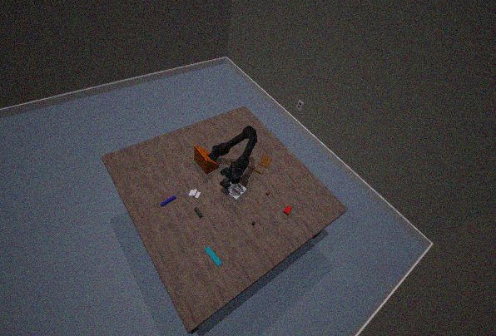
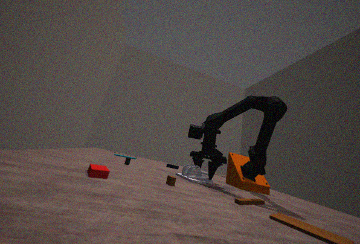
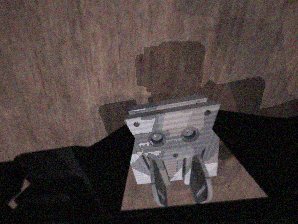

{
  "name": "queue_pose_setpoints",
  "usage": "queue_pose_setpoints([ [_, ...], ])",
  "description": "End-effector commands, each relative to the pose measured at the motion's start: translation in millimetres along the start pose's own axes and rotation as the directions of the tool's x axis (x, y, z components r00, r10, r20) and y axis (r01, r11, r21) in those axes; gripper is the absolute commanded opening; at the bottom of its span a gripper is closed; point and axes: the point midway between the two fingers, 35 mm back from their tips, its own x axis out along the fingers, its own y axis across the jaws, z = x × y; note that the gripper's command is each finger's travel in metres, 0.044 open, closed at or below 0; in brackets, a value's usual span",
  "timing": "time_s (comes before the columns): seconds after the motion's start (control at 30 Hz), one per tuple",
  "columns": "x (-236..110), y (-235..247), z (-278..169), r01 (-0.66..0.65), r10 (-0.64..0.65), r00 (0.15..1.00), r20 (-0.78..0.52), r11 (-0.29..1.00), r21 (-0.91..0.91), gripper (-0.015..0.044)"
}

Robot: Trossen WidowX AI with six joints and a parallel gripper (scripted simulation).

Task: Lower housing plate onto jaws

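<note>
The grey housing plate [image 3: 172,120] shows corner holes and two round pin or bolt ends in the wrist view. My gripper [image 1: 232,187] [image 2: 205,173] [image 3: 168,119] points down, with a black finger at each side of the plate, shut on it across its width. The metallic base plate [image 2: 196,180] [image 3: 170,106] lies on the table; its far edge shows just past the housing plate, and a narrow gap seems to remain between them. Two leaf-shaped jaws [image 3: 159,187] [image 3: 201,186] stick out at the near side. Their stubs are hidden, and whether the plate is level I cannot tell.
An orange wedge [image 1: 205,160] [image 2: 246,176] stands by the arm's base. A red block [image 1: 288,210] [image 2: 98,171], a teal strip [image 1: 213,256], a blue bar [image 1: 168,201], a dark block [image 1: 198,212], white pieces [image 1: 194,193] and an ochre plate [image 1: 265,161] lie around.
</note>
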Motion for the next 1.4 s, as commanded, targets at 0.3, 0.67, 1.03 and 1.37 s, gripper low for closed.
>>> queue_pose_setpoints([
  [0.3,3.2,-0.5,0.8,0.004,-0.004,1.0,-0.001,1.0,0.005,0.0351],
  [0.67,4.9,-0.5,0.8,0.004,-0.004,1.0,-0.001,1.0,0.005,0.0351],
  [1.03,6.9,-0.6,0.8,0.004,-0.004,1.0,-0.001,1.0,0.005,0.0351],
  [1.37,9.2,-0.6,0.8,0.005,-0.004,1.0,-0.001,1.0,0.005,0.0351],
])
